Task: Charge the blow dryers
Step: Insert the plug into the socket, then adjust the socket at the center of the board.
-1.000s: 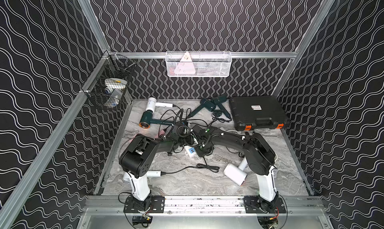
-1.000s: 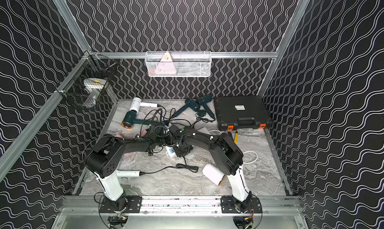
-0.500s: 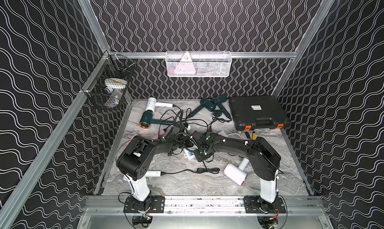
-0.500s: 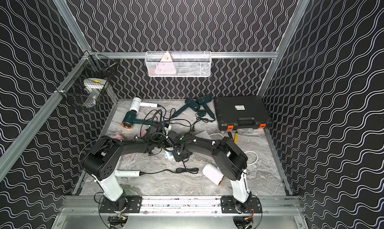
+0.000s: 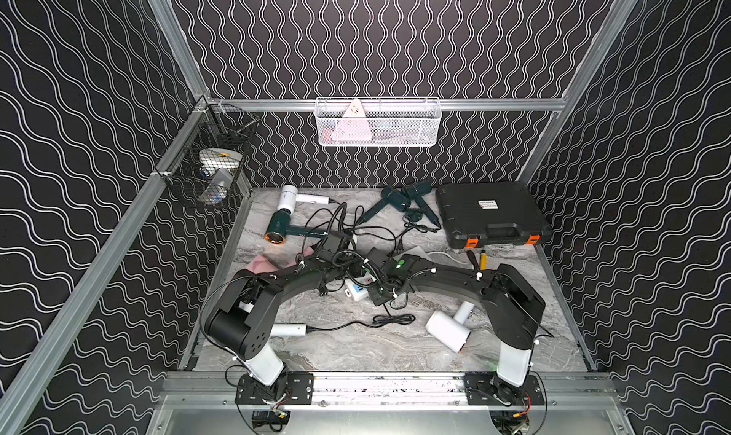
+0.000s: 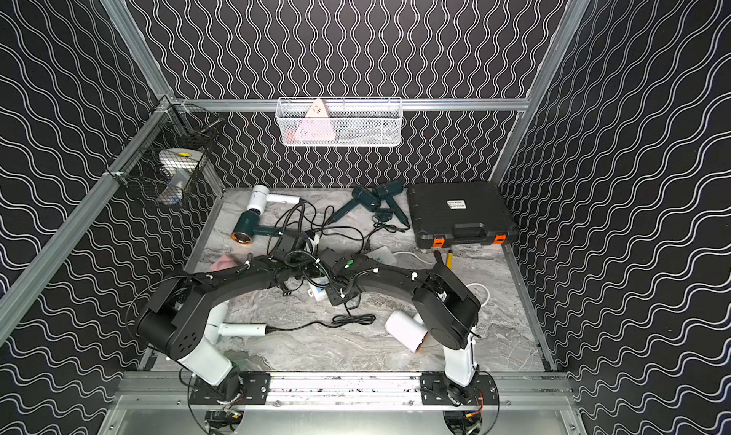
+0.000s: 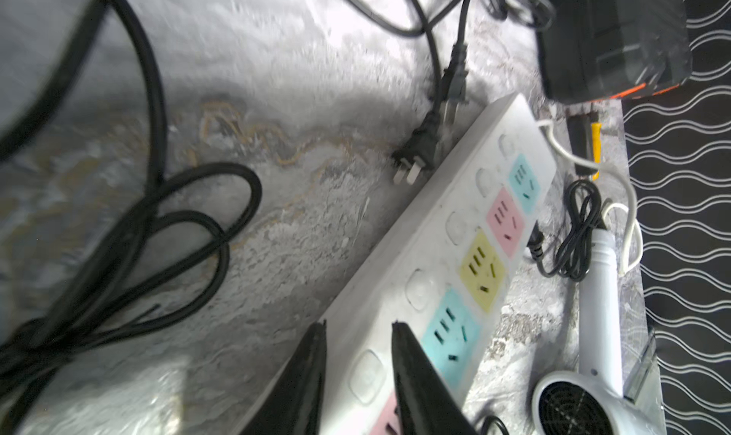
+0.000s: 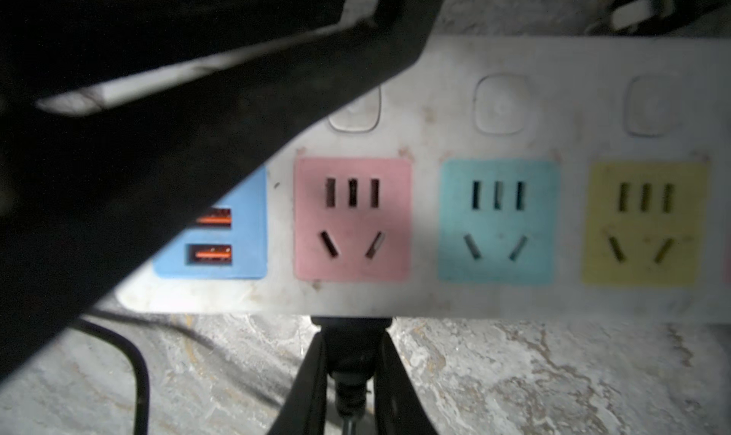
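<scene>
You face a white power strip with pink, turquoise, yellow and blue sockets, a black plug, grey-marbled desk, wavy-lined black walls.

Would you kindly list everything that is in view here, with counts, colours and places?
white blow dryers: three, white, one back left, two at the front of the table.
teal blow dryers: three, dark teal, back half of table; one copper-ringed.
pink blow dryer: one, pink, beneath the left arm.
power strip: one, white with coloured sockets, centre.
case: one, black with orange latches, back right.
wire baskets: two, white on back wall, black on left wall.
cords: several, black, tangled mid-table.
left gripper: one, black, open above the power strip.
right gripper: one, black, shut on a black plug.
</scene>
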